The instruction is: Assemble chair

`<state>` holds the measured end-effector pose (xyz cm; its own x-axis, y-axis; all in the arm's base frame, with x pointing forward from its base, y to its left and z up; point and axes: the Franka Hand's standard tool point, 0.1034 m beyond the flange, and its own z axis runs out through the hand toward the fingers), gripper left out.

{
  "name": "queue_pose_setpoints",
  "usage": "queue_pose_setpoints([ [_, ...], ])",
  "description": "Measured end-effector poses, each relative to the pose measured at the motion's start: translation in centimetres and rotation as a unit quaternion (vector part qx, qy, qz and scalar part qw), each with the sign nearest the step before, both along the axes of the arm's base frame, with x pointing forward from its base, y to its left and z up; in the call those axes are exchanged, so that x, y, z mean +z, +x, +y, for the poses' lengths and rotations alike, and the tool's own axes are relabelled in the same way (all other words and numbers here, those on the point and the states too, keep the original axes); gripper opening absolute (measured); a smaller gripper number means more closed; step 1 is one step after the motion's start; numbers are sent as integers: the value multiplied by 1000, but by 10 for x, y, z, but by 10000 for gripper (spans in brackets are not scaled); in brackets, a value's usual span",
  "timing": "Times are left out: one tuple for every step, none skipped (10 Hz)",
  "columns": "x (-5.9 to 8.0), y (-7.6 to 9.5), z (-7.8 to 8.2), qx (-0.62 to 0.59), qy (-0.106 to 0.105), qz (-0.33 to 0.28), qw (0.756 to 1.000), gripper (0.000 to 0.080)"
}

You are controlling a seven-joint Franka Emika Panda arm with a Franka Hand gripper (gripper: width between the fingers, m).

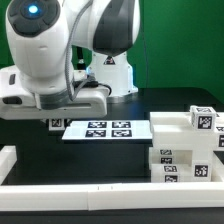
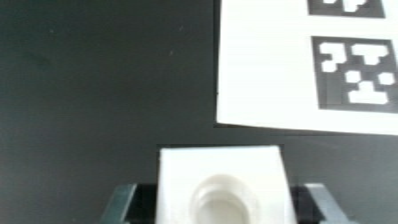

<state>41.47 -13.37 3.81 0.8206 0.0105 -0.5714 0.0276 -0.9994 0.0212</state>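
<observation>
A black table top (image 1: 30,135) is backed by a green wall (image 1: 185,45). The white Franka arm (image 1: 50,50) is bent low over the flat white marker board (image 1: 100,128). White blocky chair parts (image 1: 185,150) are stacked at the exterior view's right. The two-finger gripper (image 2: 219,195) is closed on a small white plastic piece (image 2: 219,180).

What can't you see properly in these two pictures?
- Tool: in the exterior view the arm's own body hides it; in the wrist view the picture edge cuts it off.
- White chair part between the fingers: its lower end runs off the wrist view, so its shape is unclear.
- Marker board: cropped by the wrist view's edges.
- Chair parts: tags too small to read in the exterior view.
</observation>
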Motion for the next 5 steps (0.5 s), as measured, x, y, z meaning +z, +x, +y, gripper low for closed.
queue_pose_setpoints([
  [0, 3, 0, 3, -1, -27, 1000, 263],
  [-2, 9, 2, 1, -5, -73, 997, 264],
  [-7, 10, 11, -5, -2, -109, 994, 264],
  [-12, 15, 17, -11, -2, -141, 990, 264],
  [-16, 22, 18, -17, -6, -184, 983, 264],
])
